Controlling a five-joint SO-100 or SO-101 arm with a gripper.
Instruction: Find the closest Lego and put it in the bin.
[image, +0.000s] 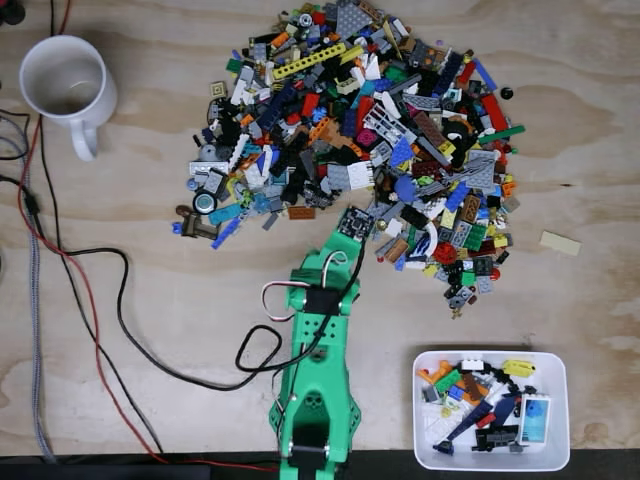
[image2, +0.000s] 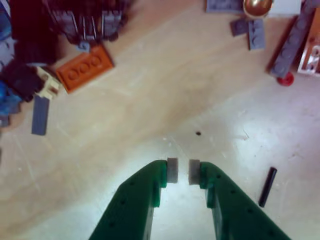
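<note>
We see the green arm (image: 315, 370) reaching up from the bottom centre of the fixed view toward the lower edge of the Lego pile (image: 370, 140). In the wrist view the end effector (image2: 183, 171) sits low centre, its pads narrowly apart with nothing between them — bare desk (image2: 165, 100) just ahead.

Nearest candidates, as we judge: a thin black rod (image2: 267, 186) at lower right, just beside the right finger, long axis near vertical in frame with a slight tilt; and an orange plate (image2: 85, 68) at upper left, farther off, long axis running diagonally up to the right. The rod lies closer — a small shift rightward should reach it.

The bin (image: 557, 372) sits at lower right of the fixed view, already holding several pieces, right of the arm's base.
</note>
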